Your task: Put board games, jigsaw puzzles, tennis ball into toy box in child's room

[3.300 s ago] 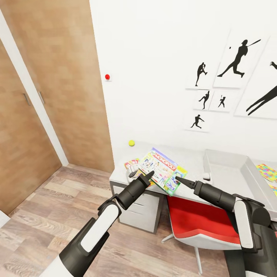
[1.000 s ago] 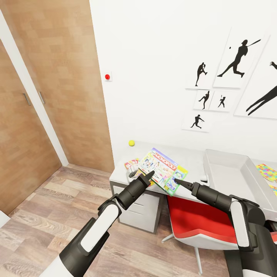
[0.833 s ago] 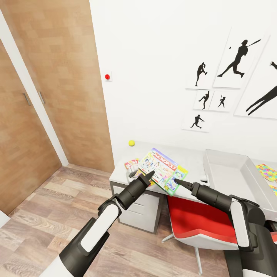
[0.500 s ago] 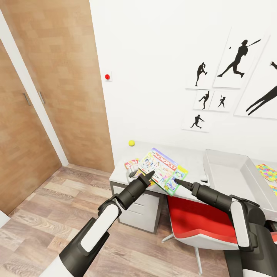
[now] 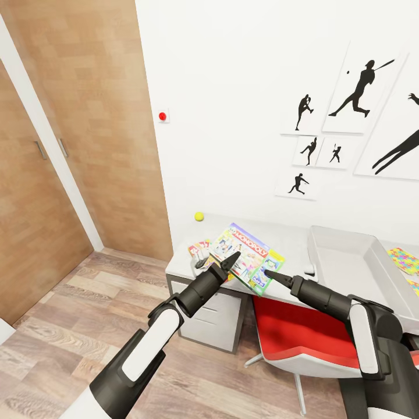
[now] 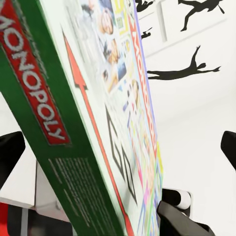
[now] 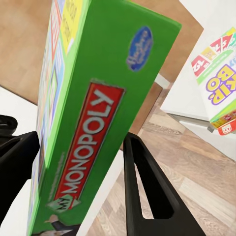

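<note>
the monopoly box (image 5: 247,256) lies on the desk (image 5: 294,247) near its front edge. the left end effector (image 5: 231,260) is spread wide around one edge; the right end effector (image 5: 269,274) straddles the opposite edge, also parted.

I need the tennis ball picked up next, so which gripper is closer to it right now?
Left. The left gripper is at the Monopoly box's near edge, below-right of the tennis ball; the right gripper sits further right, at the box's other corner.

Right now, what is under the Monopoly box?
Under the Monopoly box, the Skip-Bo box sticks out at its left edge, lying on the table. Whatever else lies beneath is covered.
</note>
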Controlling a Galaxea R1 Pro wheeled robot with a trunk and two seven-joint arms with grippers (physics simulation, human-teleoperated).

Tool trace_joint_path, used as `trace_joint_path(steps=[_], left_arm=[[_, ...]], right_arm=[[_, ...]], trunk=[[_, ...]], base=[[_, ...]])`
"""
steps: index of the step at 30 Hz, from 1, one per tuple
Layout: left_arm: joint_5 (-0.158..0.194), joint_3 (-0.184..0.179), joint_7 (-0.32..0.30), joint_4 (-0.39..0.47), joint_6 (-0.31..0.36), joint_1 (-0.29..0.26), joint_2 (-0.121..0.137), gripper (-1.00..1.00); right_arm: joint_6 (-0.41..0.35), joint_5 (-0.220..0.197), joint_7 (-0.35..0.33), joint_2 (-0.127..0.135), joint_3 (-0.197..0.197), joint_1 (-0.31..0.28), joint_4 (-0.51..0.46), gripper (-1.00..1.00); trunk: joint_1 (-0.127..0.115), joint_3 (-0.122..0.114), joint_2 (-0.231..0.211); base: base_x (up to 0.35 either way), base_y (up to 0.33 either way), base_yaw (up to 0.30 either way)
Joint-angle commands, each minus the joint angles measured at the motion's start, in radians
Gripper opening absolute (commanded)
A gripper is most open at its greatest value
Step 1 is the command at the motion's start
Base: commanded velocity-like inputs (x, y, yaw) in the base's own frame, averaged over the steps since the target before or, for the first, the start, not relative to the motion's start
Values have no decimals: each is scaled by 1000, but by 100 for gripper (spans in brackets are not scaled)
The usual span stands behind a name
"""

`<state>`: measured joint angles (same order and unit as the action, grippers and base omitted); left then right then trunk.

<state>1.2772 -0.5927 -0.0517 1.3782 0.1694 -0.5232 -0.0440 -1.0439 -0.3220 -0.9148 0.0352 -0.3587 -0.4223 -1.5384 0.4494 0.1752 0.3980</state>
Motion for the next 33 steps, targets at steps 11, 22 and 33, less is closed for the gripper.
trace_joint_path(steps=[11, 22, 33], left_arm=[[10, 1, -2, -1, 6, -1, 0, 100], [7, 1, 5, -1, 13, -6, 0, 100], [4, 2, 59, -29, 40, -32, -2, 100]], right_arm=[[-3, 3, -7, 0, -3, -1, 0, -100], [-3, 7, 4, 22, -11, -41, -4, -100], [-3, 9, 177, 256, -79, -286, 358, -100]], trunk=[[1, 2, 2], [1, 2, 2], [1, 2, 2]], base=[[0, 0, 0], [0, 0, 0], [0, 0, 0]])
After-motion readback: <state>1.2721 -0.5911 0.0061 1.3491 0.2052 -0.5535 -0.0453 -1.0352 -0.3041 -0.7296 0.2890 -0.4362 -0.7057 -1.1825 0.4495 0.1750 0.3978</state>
